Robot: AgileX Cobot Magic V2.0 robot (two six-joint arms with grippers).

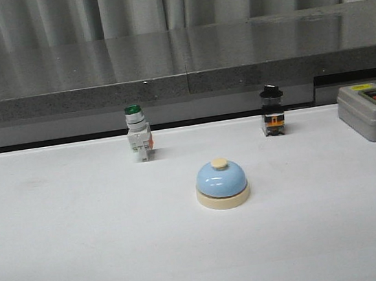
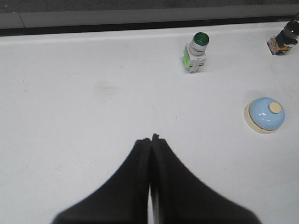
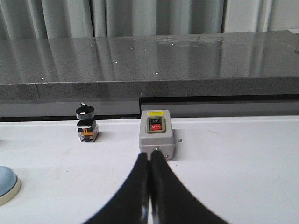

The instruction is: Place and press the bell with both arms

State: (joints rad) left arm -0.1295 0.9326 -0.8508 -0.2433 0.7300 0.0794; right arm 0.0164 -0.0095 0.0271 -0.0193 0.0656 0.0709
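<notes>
The left hand [image 2: 152, 140] shows only in its own wrist view, its two black fingers pressed together with no gap and nothing between them. It hangs above bare worktop [image 2: 70, 116], well apart from everything. The right hand [image 3: 150, 156] is likewise closed tight and empty, its tips pointing toward the grey box with two buttons [image 3: 156, 133], which sits beyond them; whether they touch it cannot be told from this angle.

Outward from the hands, the bell [image 1: 222, 183] stands upright on the white worktop near the middle of the front view, blue dome on cream base, cream button on top. In the left wrist view it lies off to one side of the fingers, clear of them. Behind it stand a green-capped switch [image 1: 139, 134] and a black-capped switch [image 1: 273, 112], each well apart from the bell, with the grey box at the far right edge.

How far along the task is, I cannot judge from this moment: neither hand holds or touches the bell, and whether it has already been placed or pressed does not show.

Neither arm appears in the front view, so their height is unknown. The right wrist view cuts the bell to a sliver at its edge, and the grey box's lettering is too small to read surely.
</notes>
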